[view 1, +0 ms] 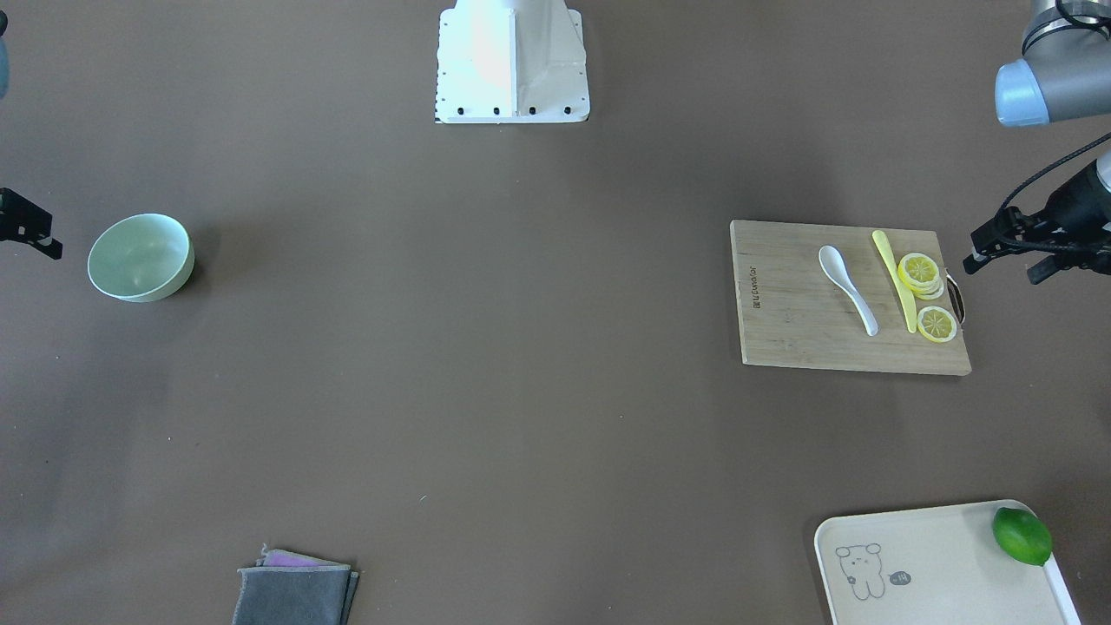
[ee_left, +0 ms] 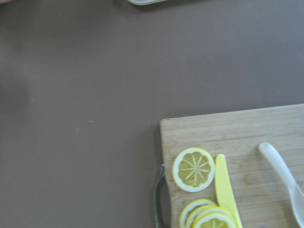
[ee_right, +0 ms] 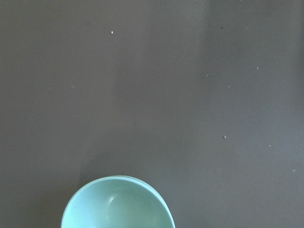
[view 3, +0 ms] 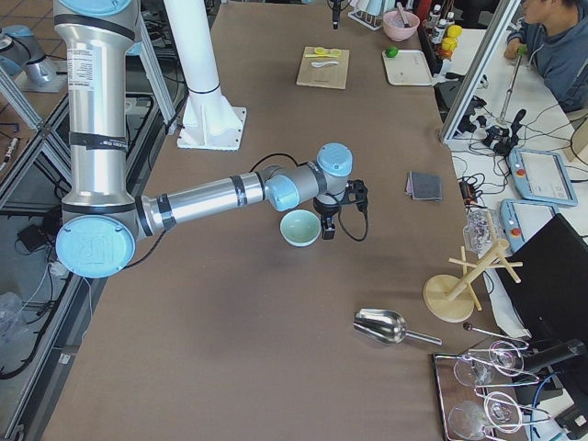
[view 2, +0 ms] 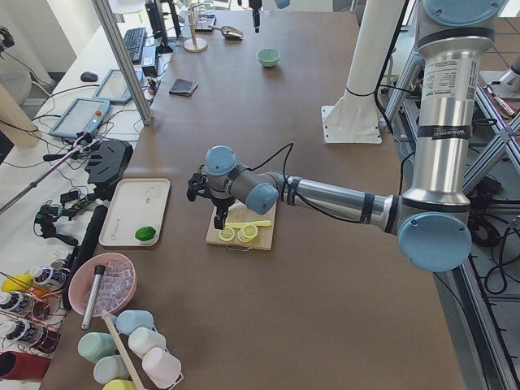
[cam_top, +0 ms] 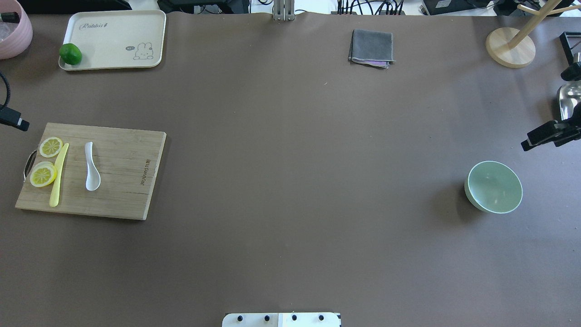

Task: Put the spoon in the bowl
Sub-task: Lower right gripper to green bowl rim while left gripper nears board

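Spanning a wide stretch of the brown table (view 1: 521, 373), the gap between the task's two things sets the job: the wooden cutting board (view 1: 781, 325) sits far out on the robot's left and the bowl (view 1: 139, 258) stands upright and empty far out on its right, with bare tabletop between them. The left gripper (view 1: 981, 256) hangs just off the board's outer short edge, by the metal handle (view 1: 956, 299), so it is plainly the nearer arm. The right gripper (cam_top: 531, 143) hangs near the bowl, on its far outer side. Neither wrist view shows any fingers, but the side views catch each gripper well inside the frame, and both stand wide open. The spoon (view 1: 851, 291) lies flat on the board, inward of the left gripper, its long axis running roughly toward and away from the robot, scoop nearer the robot. The yellow knife (view 1: 894, 278) and the lemon slices (view 1: 920, 271) lie between gripper and spoon, the knife about parallel to it with a strip of bare board between. A reach should probably pass above them and come down across the handle.
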Motion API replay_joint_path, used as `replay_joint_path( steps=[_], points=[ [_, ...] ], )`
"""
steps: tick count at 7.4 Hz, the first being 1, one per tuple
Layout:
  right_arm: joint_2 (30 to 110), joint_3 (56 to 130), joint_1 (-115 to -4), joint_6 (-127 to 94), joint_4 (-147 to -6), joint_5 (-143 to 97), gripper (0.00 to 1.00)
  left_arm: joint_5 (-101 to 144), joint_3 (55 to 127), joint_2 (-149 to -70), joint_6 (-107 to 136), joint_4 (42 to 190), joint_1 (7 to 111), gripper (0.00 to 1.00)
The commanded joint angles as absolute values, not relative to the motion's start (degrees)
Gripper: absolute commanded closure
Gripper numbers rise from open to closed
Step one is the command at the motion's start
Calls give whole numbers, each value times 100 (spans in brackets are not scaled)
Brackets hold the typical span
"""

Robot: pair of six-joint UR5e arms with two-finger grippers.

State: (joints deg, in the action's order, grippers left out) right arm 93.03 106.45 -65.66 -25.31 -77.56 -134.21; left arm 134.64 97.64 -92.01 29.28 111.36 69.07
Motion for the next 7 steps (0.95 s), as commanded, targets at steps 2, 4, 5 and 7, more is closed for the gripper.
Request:
replay_joint_path(
  steps=[2,4,5,7],
  points=[
    [9431,10539,-5986,-2743,-7374,-13131,15,13177,9712,-9475,3418,11153,6496,2],
    [9422,10459,-5863,-2707,-7356,-13140,16,13149,9756,-9475,3506,11153,6460,2],
    [9422,10459,-5845,-2707,-7356,-13140,16,13148,9756,-9475,3516,11153,6451,2],
    [9387,10337,-5801,-2725,-7365,-13140,17,13148,9773,-9475,3516,11153,6451,2]
  ],
)
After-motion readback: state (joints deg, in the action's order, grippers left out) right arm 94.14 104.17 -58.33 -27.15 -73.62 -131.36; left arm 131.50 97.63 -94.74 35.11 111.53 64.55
